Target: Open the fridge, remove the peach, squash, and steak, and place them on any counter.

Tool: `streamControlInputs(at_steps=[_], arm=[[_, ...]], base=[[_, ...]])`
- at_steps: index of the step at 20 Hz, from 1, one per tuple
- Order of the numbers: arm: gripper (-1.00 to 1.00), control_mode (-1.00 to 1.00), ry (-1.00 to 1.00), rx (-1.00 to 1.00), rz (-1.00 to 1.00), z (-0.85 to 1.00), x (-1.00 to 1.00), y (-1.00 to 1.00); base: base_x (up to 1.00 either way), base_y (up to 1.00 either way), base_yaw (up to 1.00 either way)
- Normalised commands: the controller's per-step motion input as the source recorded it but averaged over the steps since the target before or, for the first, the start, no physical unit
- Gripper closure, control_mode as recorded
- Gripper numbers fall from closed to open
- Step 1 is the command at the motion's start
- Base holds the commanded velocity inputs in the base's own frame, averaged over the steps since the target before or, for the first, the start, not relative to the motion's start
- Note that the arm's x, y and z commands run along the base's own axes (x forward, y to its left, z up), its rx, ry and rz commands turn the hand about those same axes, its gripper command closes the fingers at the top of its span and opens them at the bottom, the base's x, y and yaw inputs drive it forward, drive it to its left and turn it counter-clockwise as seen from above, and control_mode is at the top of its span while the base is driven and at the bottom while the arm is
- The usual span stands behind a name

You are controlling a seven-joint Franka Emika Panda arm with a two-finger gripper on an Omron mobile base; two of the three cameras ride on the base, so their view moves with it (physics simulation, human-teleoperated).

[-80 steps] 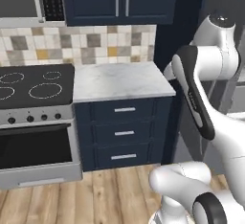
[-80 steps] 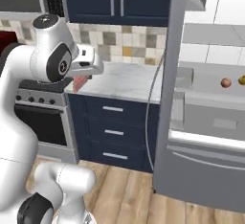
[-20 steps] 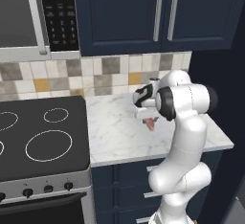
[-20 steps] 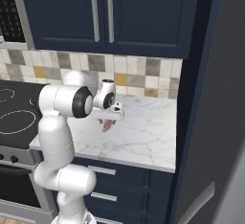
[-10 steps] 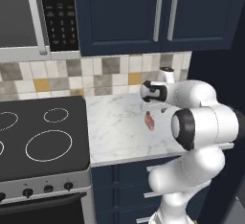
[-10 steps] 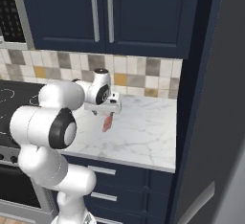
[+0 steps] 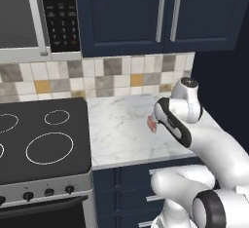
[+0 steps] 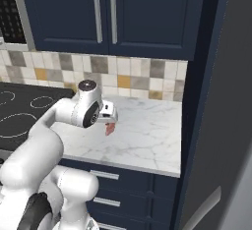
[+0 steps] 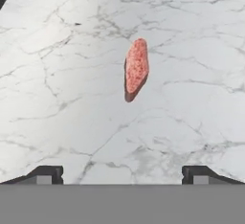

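The steak is seen in the hand view at twelve o'clock from the pincer, a little right of the midline and well apart from both fingertips. Its long axis runs almost from twelve to six o'clock in that view, the upper end leaning slightly toward one o'clock, so it lies roughly square to the line joining the two tips. The pincer is spread wide, with nothing between its jaws; the two dark tips stand far apart at the bottom edge, at about seven and five o'clock.

From the right base view the steak appears just below the pincer, over the marble tabletop. In the left base view it shows at nine o'clock from the wrist, partly hidden by the arm. Whether the slab already rests flat on the tabletop or is tilted on edge above it cannot be told for certain; it looks to be lying down rather than upright.

The steak is judged to be released onto the tabletop, and this part of the task is taken as nearly finished. The coming move is judged to be a withdrawal away from the slab, along the line from the slab back toward six o'clock in the hand view, so that the open tips are not dragged across it. The peach and squash are presumably left to be fetched from the fridge.
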Motion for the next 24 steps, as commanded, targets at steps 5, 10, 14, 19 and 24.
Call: streamControlInputs(at_steps=[5, 10, 14, 19, 24], arm=[[-1.00, -1.00, -0.02, 0.00, -0.03, 1.00, -0.94, 0.00], [-1.00, -1.00, -0.03, 0.00, -0.05, 1.00, -0.94, 0.00], [-1.00, -1.00, -0.01, 0.00, -0.06, 0.99, -0.62, 0.00], [-1.00, -1.00, 0.00, -0.01, -0.05, 0.89, -0.39, 0.01], [-1.00, -1.00, -0.02, -0.02, 0.00, 0.50, -0.47, 0.00]], base=[[0.00, 0.00, 0.00], [0.00, 0.00, 0.00], [0.00, 0.00, 0.00], [0.00, 0.00, 0.00], [0.00, 0.00, 0.00]])
